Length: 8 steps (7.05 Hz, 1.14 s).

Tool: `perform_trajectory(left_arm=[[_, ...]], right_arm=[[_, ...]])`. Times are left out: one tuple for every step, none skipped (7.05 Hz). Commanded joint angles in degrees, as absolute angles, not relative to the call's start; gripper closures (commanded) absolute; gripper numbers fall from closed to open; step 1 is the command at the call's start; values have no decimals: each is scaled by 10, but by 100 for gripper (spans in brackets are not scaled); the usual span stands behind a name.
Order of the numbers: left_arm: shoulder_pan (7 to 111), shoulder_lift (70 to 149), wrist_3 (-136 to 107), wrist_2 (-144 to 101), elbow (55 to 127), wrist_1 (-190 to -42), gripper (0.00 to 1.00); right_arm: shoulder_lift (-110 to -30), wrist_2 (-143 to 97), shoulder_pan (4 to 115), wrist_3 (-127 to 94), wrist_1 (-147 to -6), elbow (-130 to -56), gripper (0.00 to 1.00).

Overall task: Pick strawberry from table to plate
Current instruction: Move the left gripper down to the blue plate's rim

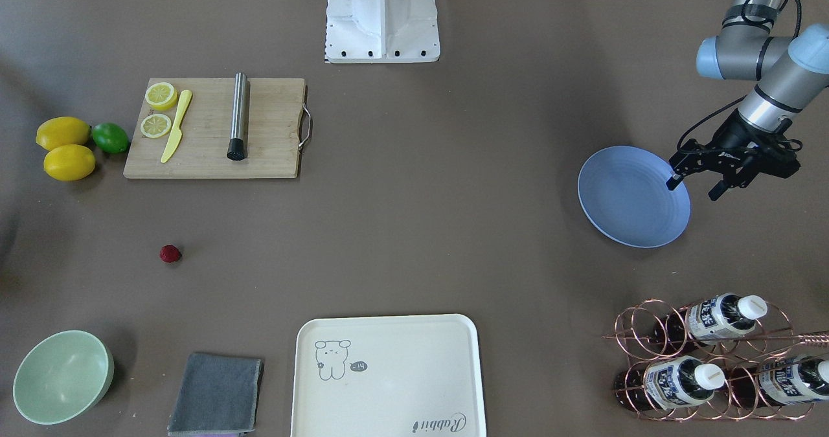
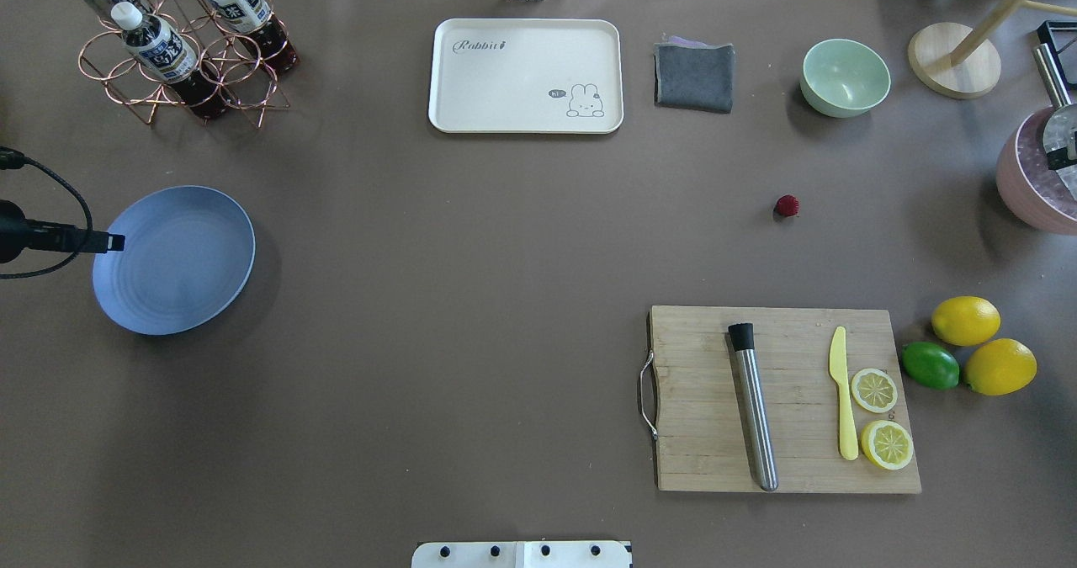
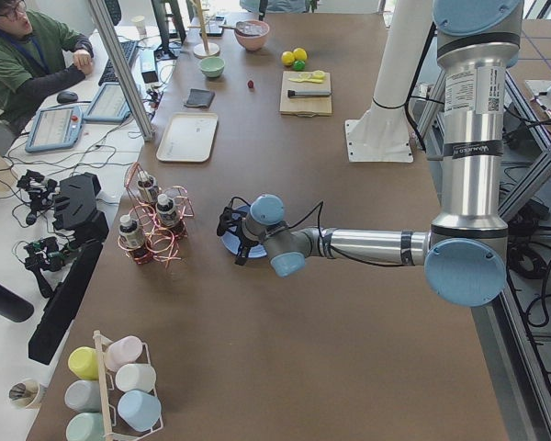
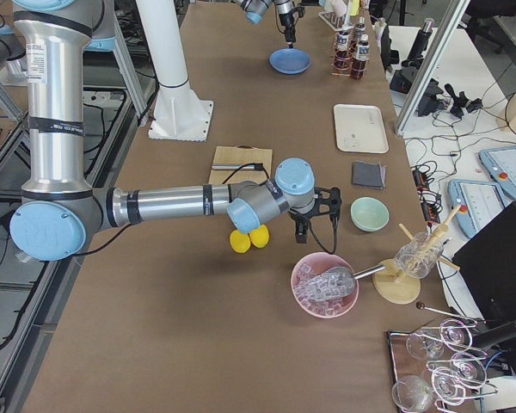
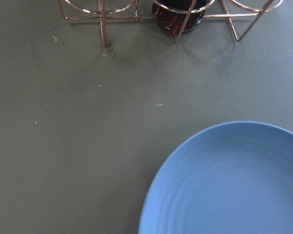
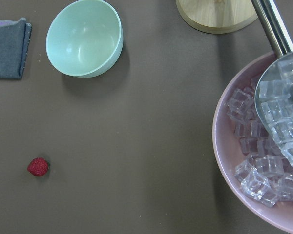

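The strawberry (image 1: 170,254) (image 2: 787,206) is a tiny dark red berry lying alone on the brown table (image 2: 471,240), between the green bowl and the cutting board. It also shows low on the left in the right wrist view (image 6: 38,166). The blue plate (image 1: 631,197) (image 2: 172,261) (image 5: 234,185) lies flat and bare at the table's other end. My left gripper (image 1: 694,189) hovers over the plate's outer rim, open and holding nothing. My right gripper (image 4: 314,231) hangs above the table near the pink ice bowl. It is open.
A wooden cutting board (image 2: 782,400) carries a steel muddler, a yellow knife and lemon halves, with two lemons (image 2: 966,320) and a lime (image 2: 930,364) beside it. A green bowl (image 2: 845,77), grey cloth (image 2: 694,76), cream tray (image 2: 526,76), bottle rack (image 2: 181,55) and pink ice bowl (image 6: 263,161) line the far edge.
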State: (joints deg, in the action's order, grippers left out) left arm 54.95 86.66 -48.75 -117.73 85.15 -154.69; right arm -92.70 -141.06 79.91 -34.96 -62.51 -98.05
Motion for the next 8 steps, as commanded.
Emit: perform_trajectory(left_arm=[[544,866,-487,-1175,831,-1572,3],[543,867,-487,-1176,831,-1571,3],[543,867,-487,-1176,830,-1571,3],[543,873,-487,-1177,824,-1572,7],[540,873,-490,-1177,824,-1572,30],[540,874,-491,-1178,824,-1572,61],[540,878,-493,-1179,824,-1571,97],[536,882,-493,-1177,824,-1571,100]], right_arm=[[-929,-1411,799,-351,-624,-982,0],[-932,-1411,799,-351,-623,-984,0],[-933,-1411,799,-351,-621,-984,0],[-934,-1411,799,-350,-621,-983,0],[-934,-1411,799,-351,-621,-984,0],[-934,-1411,799,-350,-621,-984,0],[-939,-1411,799,-350,-620,-984,0],[-943,-1411,799,-351,-613,-984,0]])
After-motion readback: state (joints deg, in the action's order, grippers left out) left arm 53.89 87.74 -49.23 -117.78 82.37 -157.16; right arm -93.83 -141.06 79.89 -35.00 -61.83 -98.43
